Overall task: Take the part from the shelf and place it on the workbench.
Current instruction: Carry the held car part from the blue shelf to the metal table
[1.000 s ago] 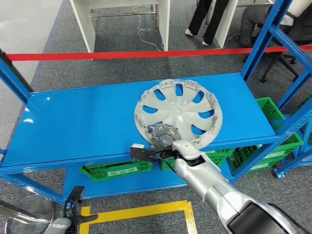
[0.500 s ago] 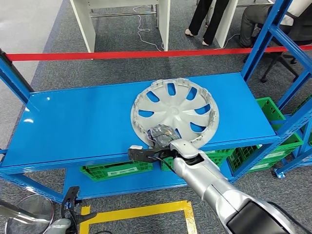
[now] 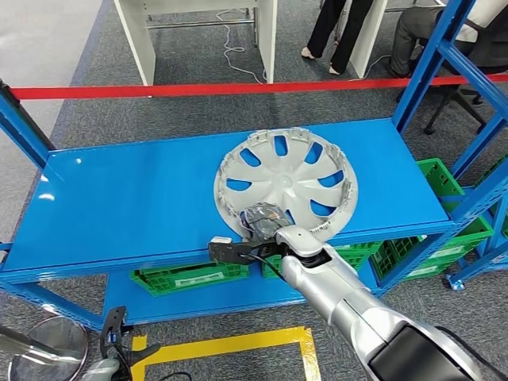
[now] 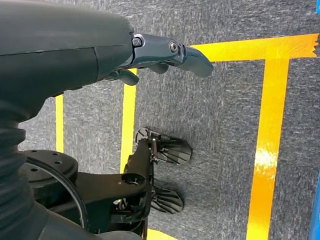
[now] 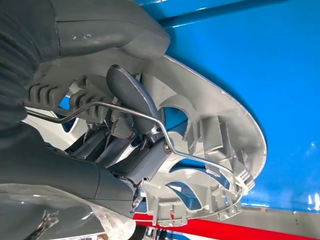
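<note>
Right wrist view: the right hand [image 5: 124,145] has its fingers [image 5: 130,95] closed on the edge of the hubcap [image 5: 211,145], gripping its near rim on the blue shelf [image 3: 137,190]. Best to lift evenly, keeping the rim clear of the shelf's front edge. Left hand [image 4: 162,52] hangs low, fingers apart, holding nothing. One hubcap, one shelf deck carrying it

hubcap [image 3: 286,182]: centre-right, on shelf [image 3: 120,198]
right hand [image 3: 263,222]: at hubcap's lower rim
crates [image 3: 186,278]: under shelf
</note>
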### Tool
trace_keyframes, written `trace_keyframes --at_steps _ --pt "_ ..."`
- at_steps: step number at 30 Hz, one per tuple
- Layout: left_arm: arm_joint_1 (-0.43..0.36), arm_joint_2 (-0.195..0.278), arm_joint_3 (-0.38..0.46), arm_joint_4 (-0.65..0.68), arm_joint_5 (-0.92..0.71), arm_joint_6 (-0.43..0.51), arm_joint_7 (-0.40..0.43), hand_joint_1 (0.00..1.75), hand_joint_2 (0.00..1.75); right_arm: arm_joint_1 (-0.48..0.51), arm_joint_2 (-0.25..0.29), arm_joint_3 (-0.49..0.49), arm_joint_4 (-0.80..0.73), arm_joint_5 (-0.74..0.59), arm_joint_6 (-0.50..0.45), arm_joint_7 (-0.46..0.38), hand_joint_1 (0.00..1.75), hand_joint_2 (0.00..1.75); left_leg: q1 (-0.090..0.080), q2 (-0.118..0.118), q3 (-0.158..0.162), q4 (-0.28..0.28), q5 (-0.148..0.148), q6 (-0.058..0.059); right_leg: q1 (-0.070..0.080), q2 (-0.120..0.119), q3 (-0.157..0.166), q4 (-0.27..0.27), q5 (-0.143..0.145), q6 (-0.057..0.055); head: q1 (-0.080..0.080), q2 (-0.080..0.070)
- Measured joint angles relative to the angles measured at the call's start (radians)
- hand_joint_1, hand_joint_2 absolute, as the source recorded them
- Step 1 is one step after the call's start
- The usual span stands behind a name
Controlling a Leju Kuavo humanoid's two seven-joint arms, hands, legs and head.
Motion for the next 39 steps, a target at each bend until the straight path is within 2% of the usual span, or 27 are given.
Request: trace_keyframes --at_steps 17,26,32,39 --pt "0.001 -0.007 0.016 0.000 0.003 0.000 0.000 0.00 1.75 -0.001 0.000 0.002 0.003 0.000 -0.006 -0.004 1.75 1.75 0.000 0.000 0.000 0.000 0.000 0.000 0.000 0.000 0.000 0.000 0.000 0.000 0.000 0.000" --pt "0.003 -0.009 0.022 0.000 0.002 -0.006 -0.005 0.00 1.75 0.009 -0.004 0.003 0.005 -0.018 -0.072 -0.053 1.75 1.75 0.000 0.000 0.000 0.000 0.000 0.000 0.000 0.000 -0.001 0.000 0.000 0.000 0.000 0.000" --pt "0.005 -0.009 0.028 0.000 -0.003 -0.009 -0.013 0.00 1.75 0.004 -0.027 0.003 -0.039 0.003 -0.097 -0.058 1.75 1.75 0.000 0.000 -0.004 0.000 0.000 0.000 0.000 0.000 -0.004 0.000 0.000 0.000 0.000 0.000" --pt "0.008 -0.011 0.044 0.000 -0.004 -0.013 -0.021 0.00 1.75 -0.054 -0.064 0.002 -0.146 0.040 -0.065 -0.049 1.75 1.75 0.000 0.000 -0.007 0.001 0.000 0.000 0.000 0.000 -0.007 0.000 0.000 0.000 0.000 0.000"
